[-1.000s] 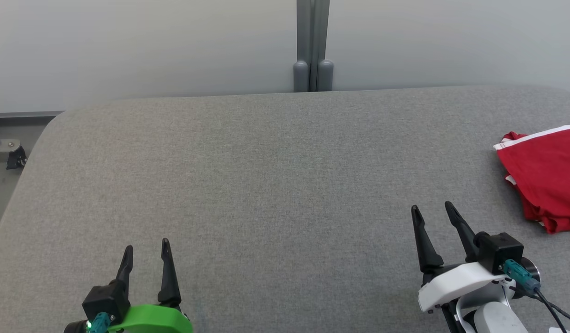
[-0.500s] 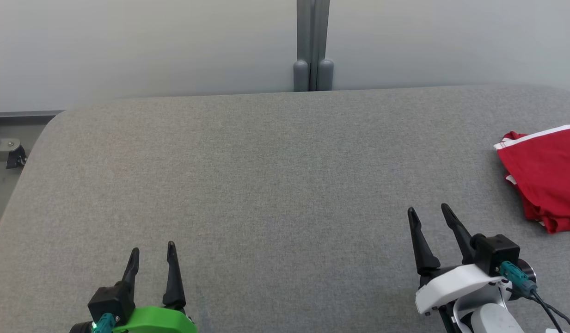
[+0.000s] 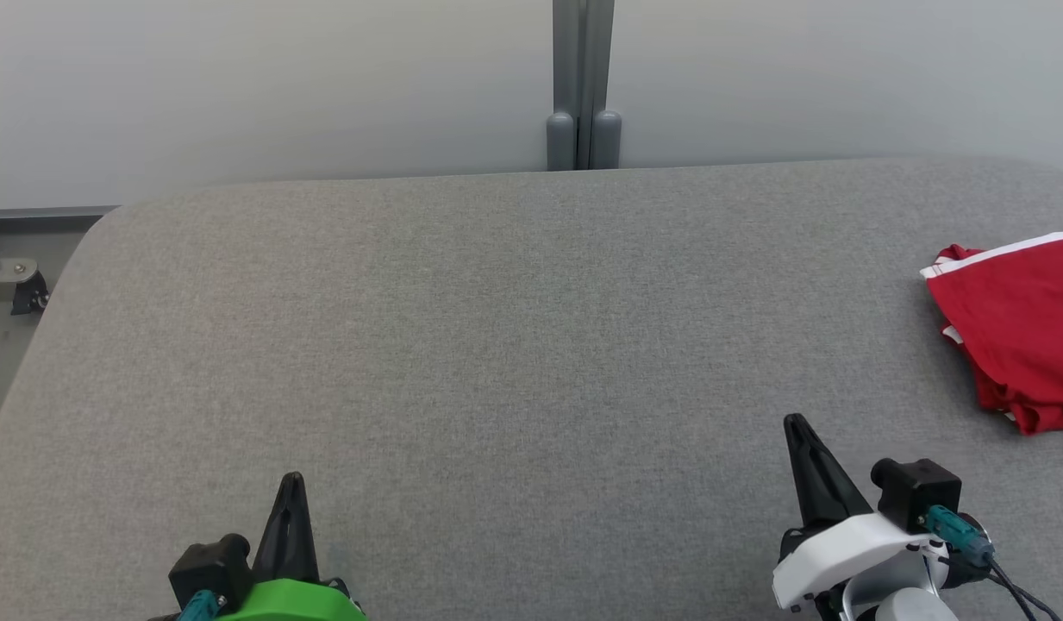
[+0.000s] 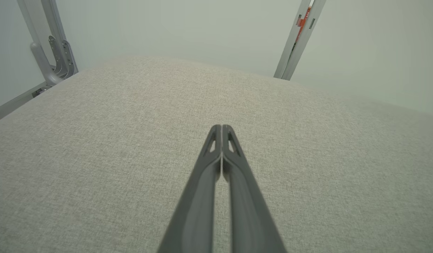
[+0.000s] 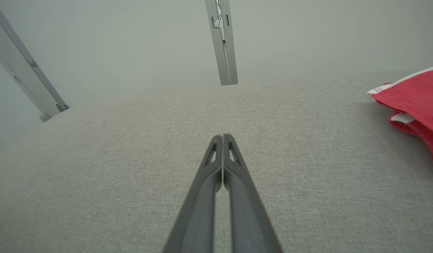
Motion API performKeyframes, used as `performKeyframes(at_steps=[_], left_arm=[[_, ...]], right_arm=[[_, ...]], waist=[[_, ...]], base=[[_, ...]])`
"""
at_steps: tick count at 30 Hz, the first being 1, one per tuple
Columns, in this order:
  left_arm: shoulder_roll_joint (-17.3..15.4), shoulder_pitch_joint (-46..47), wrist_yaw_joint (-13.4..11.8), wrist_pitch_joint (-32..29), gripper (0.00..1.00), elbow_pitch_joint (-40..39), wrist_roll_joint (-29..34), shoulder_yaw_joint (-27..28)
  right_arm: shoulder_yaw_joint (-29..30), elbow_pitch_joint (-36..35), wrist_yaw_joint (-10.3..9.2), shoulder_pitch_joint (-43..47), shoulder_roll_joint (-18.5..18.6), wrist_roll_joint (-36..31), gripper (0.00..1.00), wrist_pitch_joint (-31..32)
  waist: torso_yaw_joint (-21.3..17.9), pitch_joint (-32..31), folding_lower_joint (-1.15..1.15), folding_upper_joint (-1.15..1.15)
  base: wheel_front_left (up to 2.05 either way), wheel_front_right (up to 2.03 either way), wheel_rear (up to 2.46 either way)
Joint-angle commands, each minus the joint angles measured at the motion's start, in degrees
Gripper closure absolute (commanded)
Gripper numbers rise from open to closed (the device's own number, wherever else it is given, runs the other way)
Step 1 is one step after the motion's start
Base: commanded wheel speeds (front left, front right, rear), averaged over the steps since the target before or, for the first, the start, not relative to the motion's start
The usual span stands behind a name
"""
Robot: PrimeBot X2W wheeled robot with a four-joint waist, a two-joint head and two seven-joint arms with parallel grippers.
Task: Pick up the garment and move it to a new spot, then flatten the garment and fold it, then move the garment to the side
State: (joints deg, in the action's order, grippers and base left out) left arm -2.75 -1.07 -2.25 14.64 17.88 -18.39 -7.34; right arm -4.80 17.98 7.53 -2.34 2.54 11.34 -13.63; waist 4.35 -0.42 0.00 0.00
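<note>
Clenched since the earlier frame, and lowered slightly: left end effector (image 3: 290,479) and right end effector (image 3: 795,423), fingers of each pressed tip to tip, grasping nothing. Held over the grey fabric desk (image 3: 514,328). Folded red garment (image 3: 1018,332) with white trim lying on the desk, ahead and to the right of the right end effector, well apart from it; farther still from the left end effector.

one red garment (image 3: 1018,332); two tools: left tool (image 3: 290,479), right tool (image 3: 795,423); one table (image 3: 497,345)
</note>
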Motion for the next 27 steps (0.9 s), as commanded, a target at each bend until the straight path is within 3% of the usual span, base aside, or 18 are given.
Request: performKeyframes(at_steps=[1, 27], left_arm=[[-0.05, 0.53, 0.41, -0.51, 1.0, -0.69, -2.4, 0.6], [-0.1, 2.94, 3.47, -7.18, 1.0, -1.87, -25.57, 4.94]], right_arm=[[0.38, -0.93, 0.0, -0.92, 0.1, 2.65, 1.0, 0.5], [3.86, -2.06, -0.02, -2.09, 0.32, 28.15, 1.0, 6.81]], waist=[[-0.06, 0.0, 0.0, 0.0], [-0.96, 0.13, 0.0, 0.0]], base=[[0.0, 0.0, 0.0], [0.0, 0.0, 0.0]])
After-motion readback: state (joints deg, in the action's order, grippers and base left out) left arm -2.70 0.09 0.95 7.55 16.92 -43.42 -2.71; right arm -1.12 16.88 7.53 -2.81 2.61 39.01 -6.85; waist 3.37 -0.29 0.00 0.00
